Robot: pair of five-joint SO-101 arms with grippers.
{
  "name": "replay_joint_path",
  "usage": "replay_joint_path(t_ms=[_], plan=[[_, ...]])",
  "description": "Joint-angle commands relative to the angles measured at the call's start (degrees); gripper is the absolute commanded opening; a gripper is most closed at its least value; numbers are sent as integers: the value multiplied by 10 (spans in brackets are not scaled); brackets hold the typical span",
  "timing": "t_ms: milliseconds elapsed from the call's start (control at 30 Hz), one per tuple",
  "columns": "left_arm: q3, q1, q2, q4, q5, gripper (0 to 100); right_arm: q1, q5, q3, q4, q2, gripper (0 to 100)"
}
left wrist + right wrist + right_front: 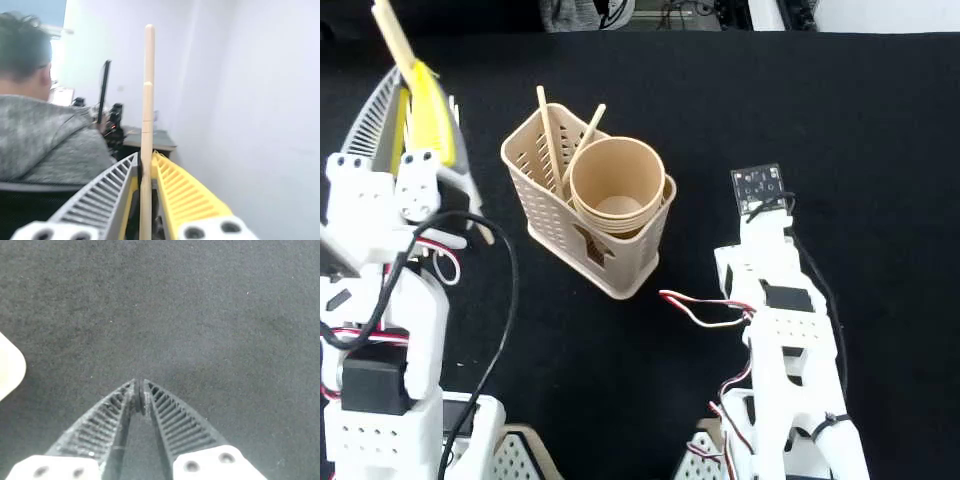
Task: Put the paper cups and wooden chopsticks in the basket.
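Observation:
A beige slotted basket [546,216] stands on the black table with stacked paper cups [617,185] and two wooden chopsticks [550,135] in it. My left gripper [408,82] is raised at the far left, shut on two more wooden chopsticks [392,30] that point up and away. In the left wrist view the two chopsticks rise from between the grey and yellow fingers [172,182]. Over bare cloth to the right of the basket, my right gripper [138,390] is shut on nothing. Its arm [775,310] lies along the table there.
The black cloth [840,120] spreads bare to the right of and behind the basket. A pale corner [9,367] edges into the right wrist view. A person in a grey hoodie [45,140] sits in the room behind.

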Motion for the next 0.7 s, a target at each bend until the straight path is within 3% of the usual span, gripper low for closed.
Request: replay_joint_path(t_ms=[0,67,267,500,667], plan=[[-20,27,-8,-31,-1,28,-4,6,-5,-10,-14,13],[-43,27,7,-38,-4,28,-4,6,-5,-10,-14,13],[-95,29,190,-197,-37,28,-4,7,-3,-11,-14,13],[-254,30,404,-153,-36,28,-4,7,-2,-12,-14,13],[-300,51,487,-137,-36,28,-4,7,-2,-12,-14,13]])
